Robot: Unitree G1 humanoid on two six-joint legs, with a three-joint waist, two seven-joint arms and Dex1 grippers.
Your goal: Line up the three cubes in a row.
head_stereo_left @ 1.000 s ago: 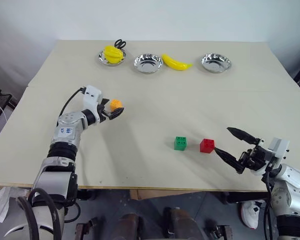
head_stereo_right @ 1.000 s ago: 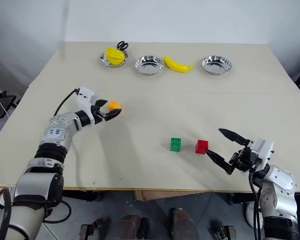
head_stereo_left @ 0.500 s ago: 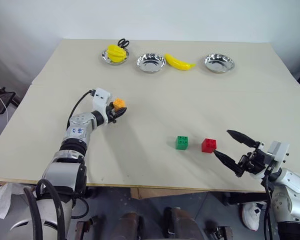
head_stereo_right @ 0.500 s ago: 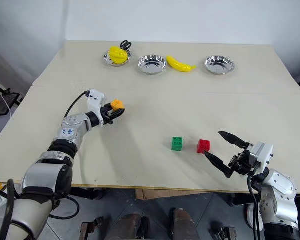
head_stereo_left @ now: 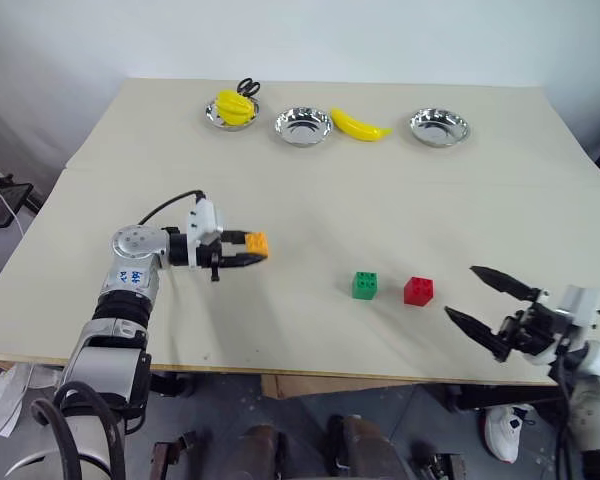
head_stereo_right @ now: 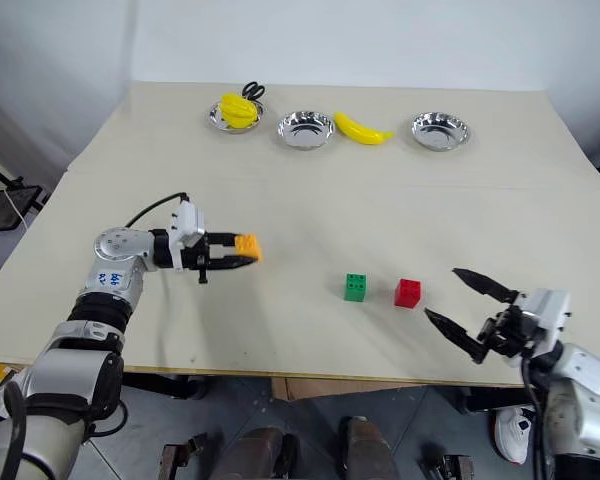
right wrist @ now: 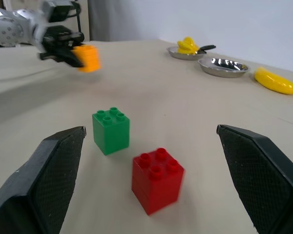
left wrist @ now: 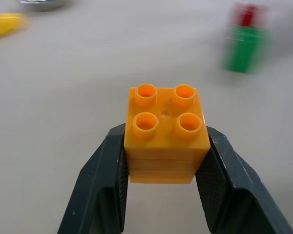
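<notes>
My left gripper (head_stereo_left: 252, 250) is shut on the orange cube (left wrist: 166, 134), holding it a little above the table at left of centre, its fingers pointing toward the other two cubes. The green cube (head_stereo_left: 364, 285) and the red cube (head_stereo_left: 418, 291) stand side by side on the table, right of the orange one. Off to the right of the red cube, near the table's front edge, my right gripper (head_stereo_left: 488, 308) is open with nothing between its fingers (right wrist: 49, 180).
Along the far edge of the table (head_stereo_left: 400, 190) stand three steel bowls: the left one (head_stereo_left: 230, 112) holds yellow fruit with black scissors behind, the middle (head_stereo_left: 302, 125) and right (head_stereo_left: 439, 126) bowls show nothing inside. A banana (head_stereo_left: 356, 124) lies between them.
My left gripper closed on the orange cube, swung round to point rightward and carried it nearer and to the right. My right gripper drew back a little to the right, away from the red cube.
</notes>
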